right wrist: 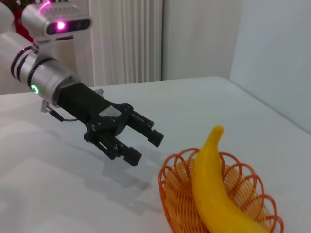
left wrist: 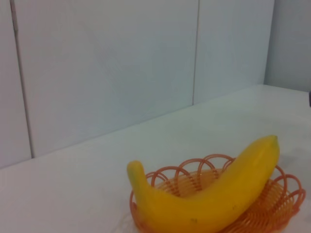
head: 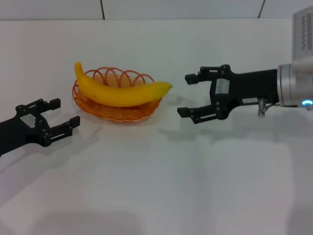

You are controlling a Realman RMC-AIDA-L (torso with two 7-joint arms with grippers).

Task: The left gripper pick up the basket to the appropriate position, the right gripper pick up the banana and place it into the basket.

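The banana lies inside the basket, resting across the wire loops with its long axis running left to right in the head view. Its stem end rises over the basket's left rim; its tip overhangs the right rim slightly and points toward the right gripper. The basket sits on the white table, in the left half of the workspace.

The right gripper hovers just beside the banana's tip, apart from it, its fingers spread wide and holding nothing. Its jaws face the basket along the banana's length. The left gripper sits low, near the basket's front-left edge, also spread open and empty, not touching the rim.

The left wrist view shows the banana bedded in the basket against a plain wall, and no fingers of its own. The right wrist view shows the banana, the basket and an open black gripper on a silver and white arm, clear of both.

Judgement: both placement steps appear complete. The right gripper is nearer the banana, the left nearer the basket. Any coming move looks to be a slight narrowing of the right gripper's jaws, with the right arm staying beside the banana's tip.
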